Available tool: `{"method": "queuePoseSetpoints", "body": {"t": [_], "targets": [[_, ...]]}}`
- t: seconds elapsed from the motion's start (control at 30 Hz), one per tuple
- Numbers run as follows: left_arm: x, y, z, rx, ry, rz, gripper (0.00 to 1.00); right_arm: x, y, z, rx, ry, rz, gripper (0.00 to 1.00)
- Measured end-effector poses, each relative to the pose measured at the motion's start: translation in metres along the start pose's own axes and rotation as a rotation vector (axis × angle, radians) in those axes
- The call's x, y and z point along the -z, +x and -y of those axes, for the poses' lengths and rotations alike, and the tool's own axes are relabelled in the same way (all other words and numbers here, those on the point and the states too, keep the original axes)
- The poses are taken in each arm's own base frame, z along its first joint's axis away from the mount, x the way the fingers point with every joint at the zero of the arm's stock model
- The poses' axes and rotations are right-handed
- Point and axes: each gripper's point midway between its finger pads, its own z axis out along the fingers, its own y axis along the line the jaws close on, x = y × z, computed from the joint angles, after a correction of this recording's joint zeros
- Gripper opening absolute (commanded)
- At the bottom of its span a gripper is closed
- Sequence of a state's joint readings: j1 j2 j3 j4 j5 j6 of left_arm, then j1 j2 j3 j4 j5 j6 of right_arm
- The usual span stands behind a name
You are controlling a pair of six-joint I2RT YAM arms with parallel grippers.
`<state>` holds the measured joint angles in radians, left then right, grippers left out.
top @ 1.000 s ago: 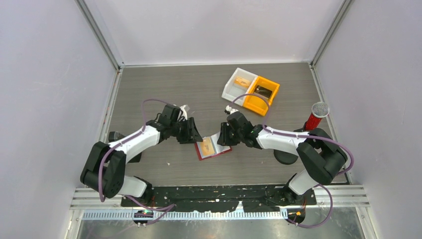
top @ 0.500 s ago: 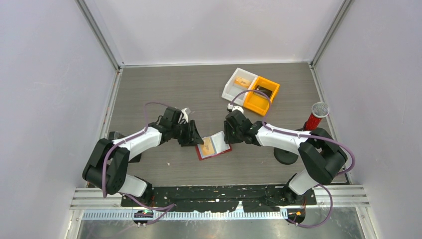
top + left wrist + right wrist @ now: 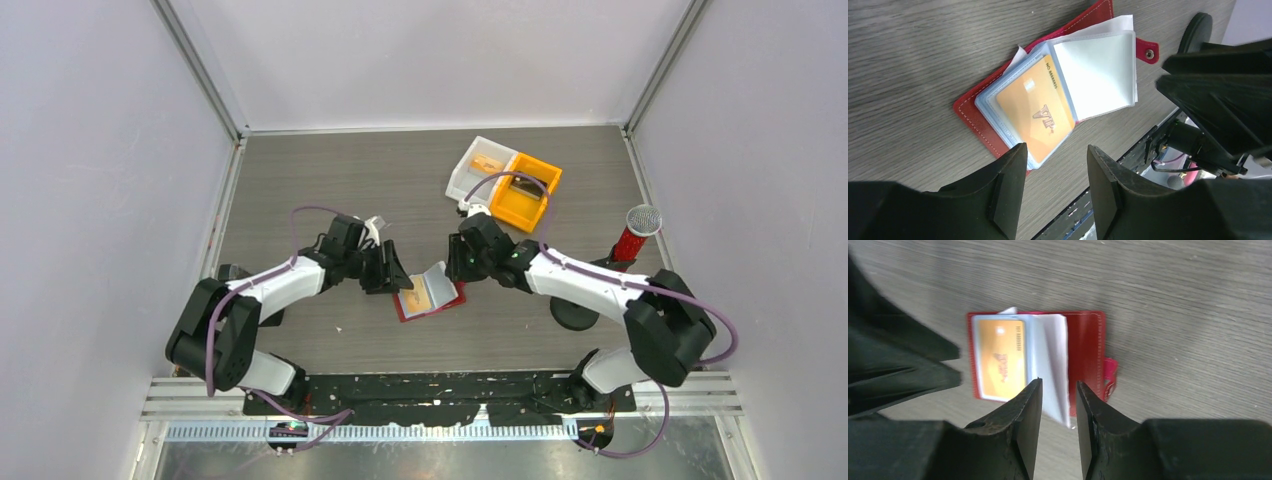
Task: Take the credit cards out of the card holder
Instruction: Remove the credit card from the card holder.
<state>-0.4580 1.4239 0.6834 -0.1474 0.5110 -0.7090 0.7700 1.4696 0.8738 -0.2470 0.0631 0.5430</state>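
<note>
The red card holder (image 3: 428,303) lies open on the table between my two grippers. An orange credit card (image 3: 1032,108) sits in a clear sleeve on its left half, also in the right wrist view (image 3: 999,358). A stack of pale sleeves (image 3: 1096,74) stands half raised over the right half (image 3: 1053,360). My left gripper (image 3: 396,281) is open and empty, its tips (image 3: 1054,154) just off the holder's back-left corner. My right gripper (image 3: 457,268) is open with a narrow gap, its tips (image 3: 1058,388) just short of the raised sleeves' edge, holding nothing.
A white bin (image 3: 466,178) with an orange-tan card-like piece (image 3: 488,162) and an orange bin (image 3: 515,212) stand at the back right. A red cylinder with a grey top (image 3: 634,234) stands at the right edge. Metal frame rails run along the table's sides.
My right gripper has drawn back a little to the back right, and the pale sleeves now stand more raised. My left gripper has edged slightly closer to the holder.
</note>
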Motion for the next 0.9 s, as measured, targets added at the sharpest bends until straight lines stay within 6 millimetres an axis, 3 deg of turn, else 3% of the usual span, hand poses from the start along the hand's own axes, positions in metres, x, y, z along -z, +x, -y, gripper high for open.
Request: {"method": "queuePoseSetpoints", "body": {"t": [0.27,0.47,0.6,0.7,0.9], "targets": [[-0.014,-0.005,0.002,0.024,0.025,-0.03,0.45,0.04,-0.025,-0.042,-0.027,-0.178,0.092,0.33],[-0.02,-0.012,0.006,0.025,0.035,-0.034,0.45,0.048,-0.029,-0.075,-0.026,-0.313,0.105,0.32],[-0.018,-0.014,0.002,0.021,0.004,-0.017,0.43,0.038,-0.024,-0.082,-0.025,-0.336,0.087,0.33],[-0.014,-0.014,-0.002,0.014,-0.024,-0.005,0.34,0.023,-0.016,-0.081,-0.02,-0.331,0.053,0.31],[-0.013,-0.01,-0.012,0.004,-0.062,0.004,0.21,-0.018,0.01,-0.063,-0.032,-0.278,-0.064,0.29]]}}
